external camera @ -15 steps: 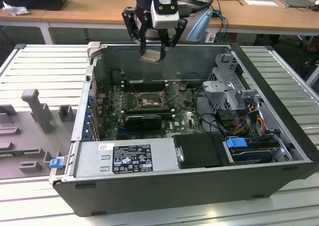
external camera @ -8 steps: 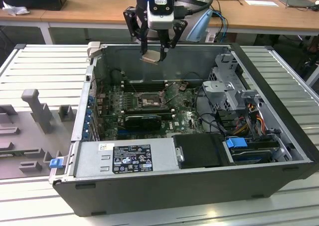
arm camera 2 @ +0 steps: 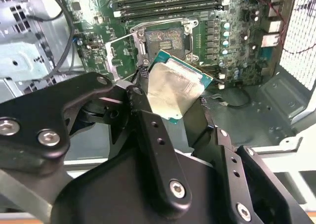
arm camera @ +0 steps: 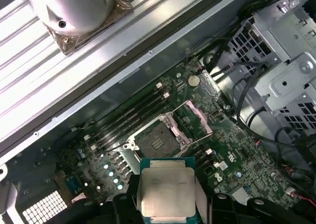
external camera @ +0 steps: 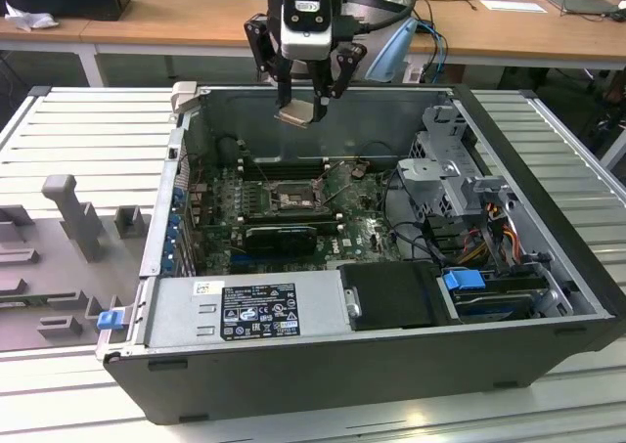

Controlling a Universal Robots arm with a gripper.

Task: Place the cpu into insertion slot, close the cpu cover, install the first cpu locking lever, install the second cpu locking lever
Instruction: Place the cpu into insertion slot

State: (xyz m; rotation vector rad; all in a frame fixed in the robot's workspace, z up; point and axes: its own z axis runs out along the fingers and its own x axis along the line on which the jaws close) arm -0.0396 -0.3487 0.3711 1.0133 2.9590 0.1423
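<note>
My gripper (external camera: pixel 301 106) hangs above the open computer case, shut on the cpu (external camera: pixel 298 114), a flat silvery square on a green base. Both wrist views show the cpu (arm camera 2: pixel 173 88) (arm camera: pixel 168 192) clamped by its edges between the black fingers (arm camera 2: pixel 148 130). Below it on the green board lies the insertion slot (external camera: pixel 289 198) (arm camera 2: pixel 165 38) (arm camera: pixel 158 142), bare, with its pale centre showing. The cpu cover (arm camera: pixel 195 116) (arm camera 2: pixel 114 56) stands swung up at one side of the slot. Thin wire levers stick up beside the socket. The cpu is well above the slot, touching nothing else.
Black memory sticks (external camera: pixel 279 169) (arm camera: pixel 128 117) run along the slot's far side. A black card (external camera: pixel 279 236) lies on its near side. The power supply (external camera: pixel 245 311) fills the case front. A metal drive cage (external camera: pixel 450 159) and cables (external camera: pixel 411 218) sit at the exterior view's right.
</note>
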